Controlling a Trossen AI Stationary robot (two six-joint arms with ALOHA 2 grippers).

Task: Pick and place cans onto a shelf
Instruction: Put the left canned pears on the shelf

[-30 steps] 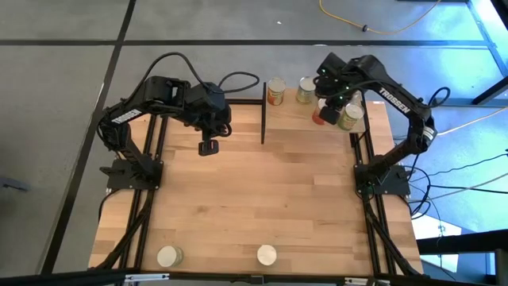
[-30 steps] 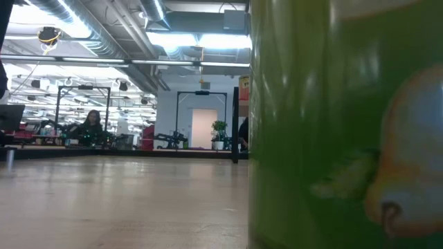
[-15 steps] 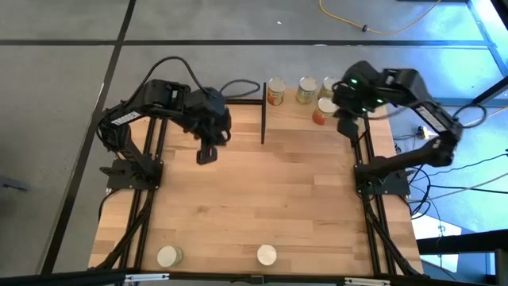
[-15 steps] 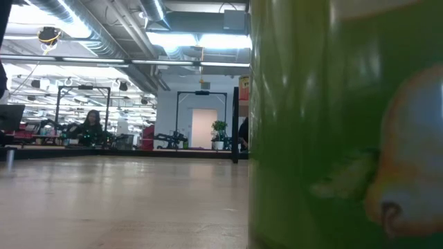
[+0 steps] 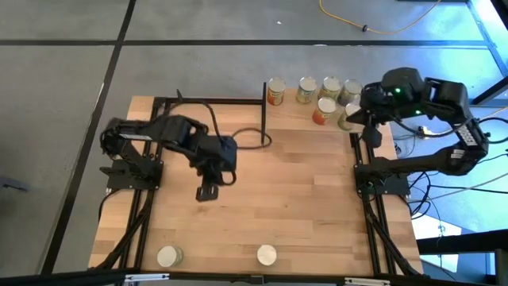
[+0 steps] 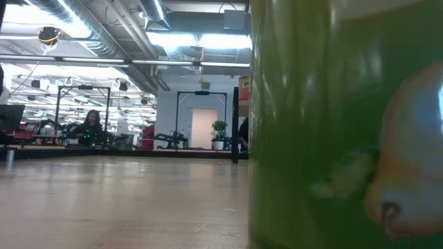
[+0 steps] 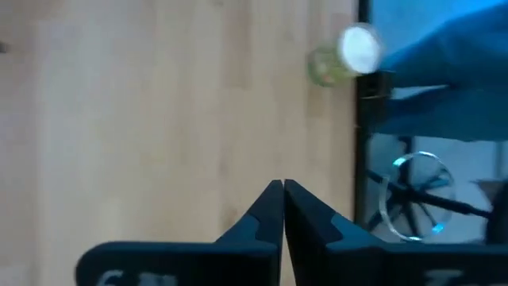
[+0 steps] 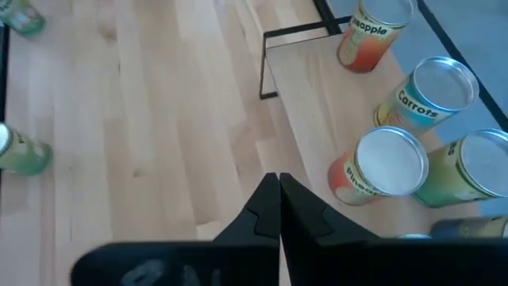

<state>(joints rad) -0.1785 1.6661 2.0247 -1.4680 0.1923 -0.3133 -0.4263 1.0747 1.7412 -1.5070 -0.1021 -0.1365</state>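
From up top I've got six cans [image 5: 329, 100] bunched on the shelf [image 5: 295, 114] at the far right corner, and the right gripper [image 8: 279, 184] sits just off their right edge, fingers pressed together, holding nothing. Its wrist view has the nearest orange-red can [image 8: 379, 167] just beside the fingertips. Left gripper [image 5: 207, 191] is mid-table, fingers also closed and empty, well apart from the two cans [image 5: 167, 256] at the near edge.
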